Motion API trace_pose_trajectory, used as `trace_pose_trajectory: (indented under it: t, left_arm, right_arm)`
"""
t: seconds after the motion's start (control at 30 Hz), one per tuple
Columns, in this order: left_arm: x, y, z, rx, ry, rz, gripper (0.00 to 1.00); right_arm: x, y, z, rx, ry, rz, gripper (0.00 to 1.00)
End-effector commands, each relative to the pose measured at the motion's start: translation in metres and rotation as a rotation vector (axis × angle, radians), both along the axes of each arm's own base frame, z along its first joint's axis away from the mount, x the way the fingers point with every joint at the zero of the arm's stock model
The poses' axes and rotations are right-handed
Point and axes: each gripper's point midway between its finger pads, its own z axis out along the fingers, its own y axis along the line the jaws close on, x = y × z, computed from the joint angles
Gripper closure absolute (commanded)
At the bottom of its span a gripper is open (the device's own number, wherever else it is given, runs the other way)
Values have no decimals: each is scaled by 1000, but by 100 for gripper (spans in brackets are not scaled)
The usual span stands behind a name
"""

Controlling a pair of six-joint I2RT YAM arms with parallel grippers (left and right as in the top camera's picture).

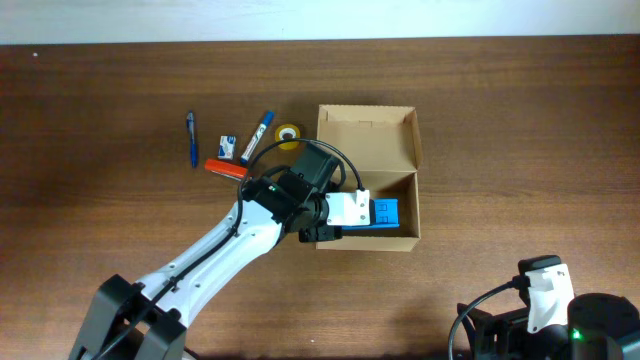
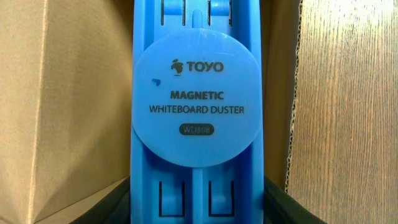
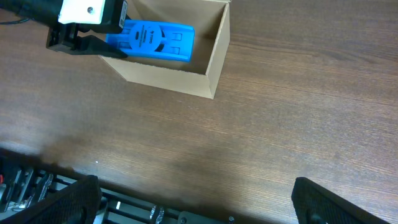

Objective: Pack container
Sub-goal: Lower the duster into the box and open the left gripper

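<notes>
Above the container (image 1: 365, 140) is the blue duster (image 2: 196, 99) clamped between the left fingers (image 2: 283, 208).

Brown wooden bench (image 1: 520, 110). Toward far edge, left of centre, a loose row: blue pen (image 1: 191, 138) leftmost, small white-blue packet (image 1: 227, 146), tilted blue marker (image 1: 259, 132), yellow tape roll (image 1: 288, 134) lying flat. Red flat item (image 1: 224, 167) just front of the packet, partly hidden.
</notes>
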Motion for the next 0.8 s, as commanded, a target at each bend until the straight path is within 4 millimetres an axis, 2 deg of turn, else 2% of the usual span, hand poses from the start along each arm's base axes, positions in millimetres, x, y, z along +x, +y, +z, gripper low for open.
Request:
trace_pose_trajectory:
  t: [0.0,0.13,0.27,0.33,0.4,0.77]
  left_arm:
    - [6,-4,7,-9,-23,-14,77]
    - [6,-4,7,-8,-22,-14,62]
    - [5,-4,7,-6,-19,-14,53]
    - [4,-3,6,-4,-17,-14,52]
    - [4,-3,6,-4,-17,-14,46]
    - [4,-3,6,-4,-17,-13,40]
  right_arm:
    - [0,-2,5,-7,-24,0,1]
    - [0,-2,5,-7,-24,0,0]
    - [0,-2,5,-7,-24,0,1]
    - [0,-2,5,-7,-24,0,1]
    - [0,-2,5,-7,-24,0,1]
    - [0,-2,5,-7,-24,0,1]
